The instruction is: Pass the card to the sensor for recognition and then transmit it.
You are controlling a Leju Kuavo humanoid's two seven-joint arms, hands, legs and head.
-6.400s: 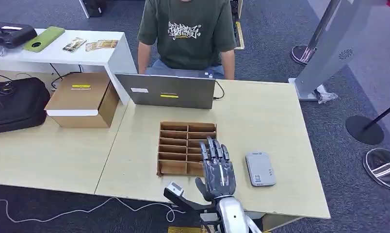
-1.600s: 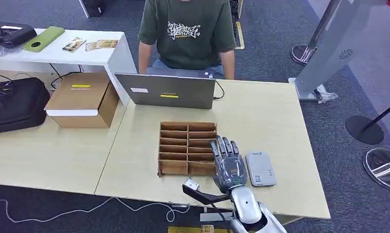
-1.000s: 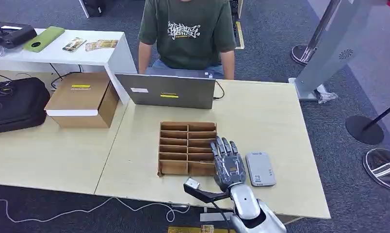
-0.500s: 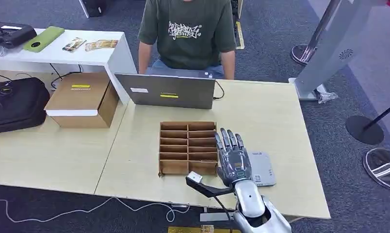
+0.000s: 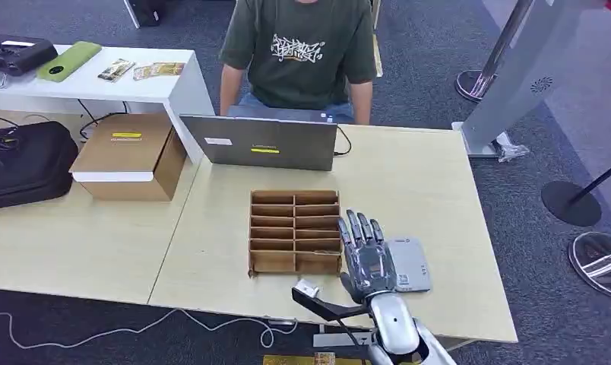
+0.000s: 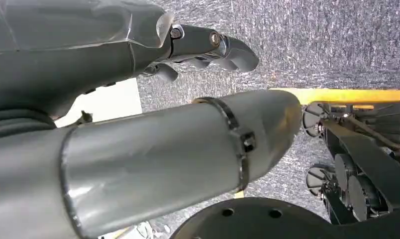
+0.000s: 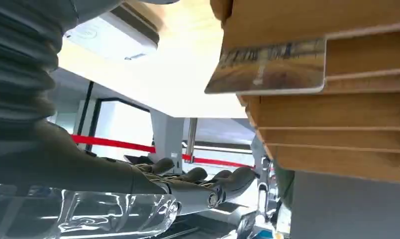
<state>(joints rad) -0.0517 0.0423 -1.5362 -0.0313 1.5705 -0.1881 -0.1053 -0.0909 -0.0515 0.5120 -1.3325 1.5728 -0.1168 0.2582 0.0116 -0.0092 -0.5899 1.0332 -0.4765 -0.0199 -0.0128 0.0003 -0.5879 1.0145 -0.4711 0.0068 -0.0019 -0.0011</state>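
A printed card (image 7: pixel 267 67) sticks edge-out from a slot of the wooden slotted box (image 5: pixel 293 230) in the middle of the table; in the right wrist view the box (image 7: pixel 337 119) is close beside my fingers. My right hand (image 5: pixel 367 257) hovers flat with fingers straight and apart, holding nothing, between the box's right side and the grey sensor (image 5: pixel 410 264), overlapping the sensor's left edge. In the right wrist view my right hand (image 7: pixel 198 184) lies apart from the card, and the sensor (image 7: pixel 113 35) shows pale beyond it. My left hand (image 6: pixel 208 45) hangs above the carpet with nothing in it.
An open laptop (image 5: pixel 261 142) stands behind the box, and a person in a green shirt (image 5: pixel 299 53) sits behind it. A cardboard carton (image 5: pixel 131 156) and black bag (image 5: pixel 25 160) lie at left. Bare tabletop (image 5: pixel 416 182) stretches to the right.
My right hand has slid rightward from over the wooden box's right column to the gap beside the sensor, now covering the sensor's left edge. The person has shifted slightly.
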